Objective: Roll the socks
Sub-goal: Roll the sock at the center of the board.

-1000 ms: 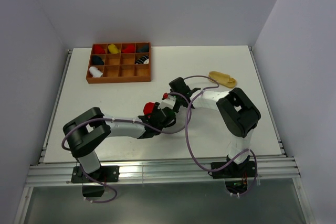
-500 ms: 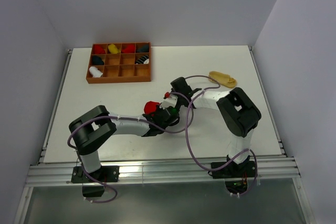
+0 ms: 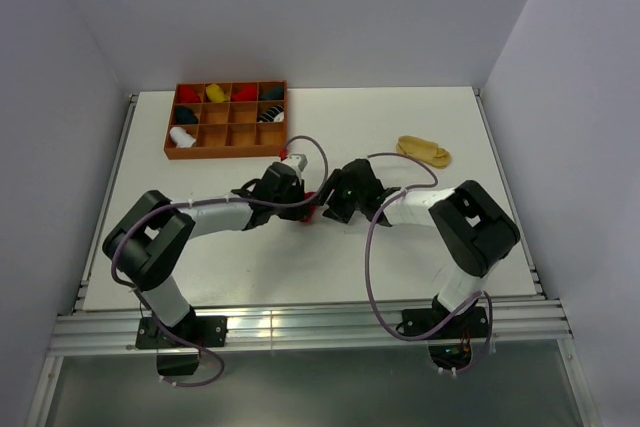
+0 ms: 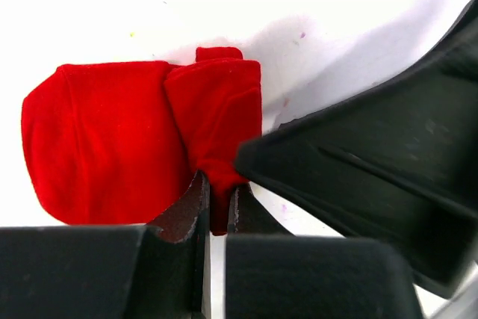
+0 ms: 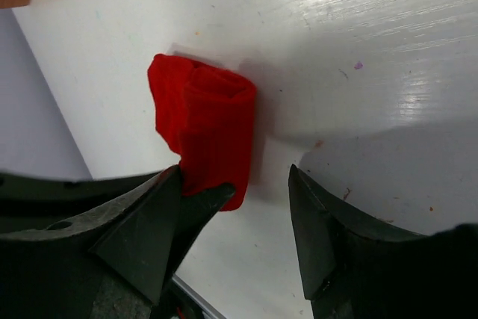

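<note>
While the left gripper [image 4: 217, 193] clamps it, the red sock [image 4: 112, 147] sits rolled, right gripper [image 5: 258, 184] spread.

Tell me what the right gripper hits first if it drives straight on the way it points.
The red sock, just ahead of the right gripper, lying off-centre against one of its open jaws. The left gripper, pinching that sock, likely comes next.

- A brown wooden compartment tray [image 3: 230, 154] sits at the far left corner of the white counter [image 3: 360, 117], one long side facing the back wall.
- Pale grey walls [image 3: 300, 17] close in the counter on three sides.
- A metal rail [image 3: 320, 332] lines the counter's near edge.
</note>
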Controlling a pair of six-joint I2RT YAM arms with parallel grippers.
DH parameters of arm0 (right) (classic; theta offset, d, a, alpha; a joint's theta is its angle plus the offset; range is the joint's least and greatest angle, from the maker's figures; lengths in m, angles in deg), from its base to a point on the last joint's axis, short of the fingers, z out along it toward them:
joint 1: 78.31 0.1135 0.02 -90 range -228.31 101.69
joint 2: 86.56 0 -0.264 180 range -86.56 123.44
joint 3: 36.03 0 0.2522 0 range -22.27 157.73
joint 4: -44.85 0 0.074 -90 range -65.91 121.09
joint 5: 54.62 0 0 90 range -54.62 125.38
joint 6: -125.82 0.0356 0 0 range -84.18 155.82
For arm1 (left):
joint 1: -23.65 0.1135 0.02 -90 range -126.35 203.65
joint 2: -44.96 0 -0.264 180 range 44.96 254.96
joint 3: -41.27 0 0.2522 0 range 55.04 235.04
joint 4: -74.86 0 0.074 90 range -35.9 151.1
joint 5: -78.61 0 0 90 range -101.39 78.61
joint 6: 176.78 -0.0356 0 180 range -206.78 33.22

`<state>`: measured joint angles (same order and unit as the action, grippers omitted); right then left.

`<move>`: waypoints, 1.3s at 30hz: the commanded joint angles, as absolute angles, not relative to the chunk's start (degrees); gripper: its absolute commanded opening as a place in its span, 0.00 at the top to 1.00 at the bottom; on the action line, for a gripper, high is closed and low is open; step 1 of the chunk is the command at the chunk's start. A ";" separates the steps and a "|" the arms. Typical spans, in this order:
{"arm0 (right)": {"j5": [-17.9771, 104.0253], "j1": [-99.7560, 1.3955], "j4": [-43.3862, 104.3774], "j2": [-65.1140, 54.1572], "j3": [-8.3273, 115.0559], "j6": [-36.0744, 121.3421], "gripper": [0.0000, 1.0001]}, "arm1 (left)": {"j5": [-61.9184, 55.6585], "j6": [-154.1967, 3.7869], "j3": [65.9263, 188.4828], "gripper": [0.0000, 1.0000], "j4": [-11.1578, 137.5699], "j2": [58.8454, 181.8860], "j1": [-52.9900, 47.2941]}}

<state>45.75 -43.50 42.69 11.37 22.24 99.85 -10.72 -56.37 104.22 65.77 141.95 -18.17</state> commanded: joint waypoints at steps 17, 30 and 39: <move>44.61 -43.94 53.24 15.91 22.20 102.26 0.37 | 15.33 -36.87 94.32 0.99 76.22 147.00 -4.83; 45.49 -43.68 53.50 20.93 24.49 101.12 0.56 | 17.00 -36.51 94.59 0.99 76.75 150.78 -4.82; 44.26 -43.77 47.81 19.44 25.54 99.02 1.00 | 14.64 -38.44 93.80 0.95 76.05 147.62 -4.74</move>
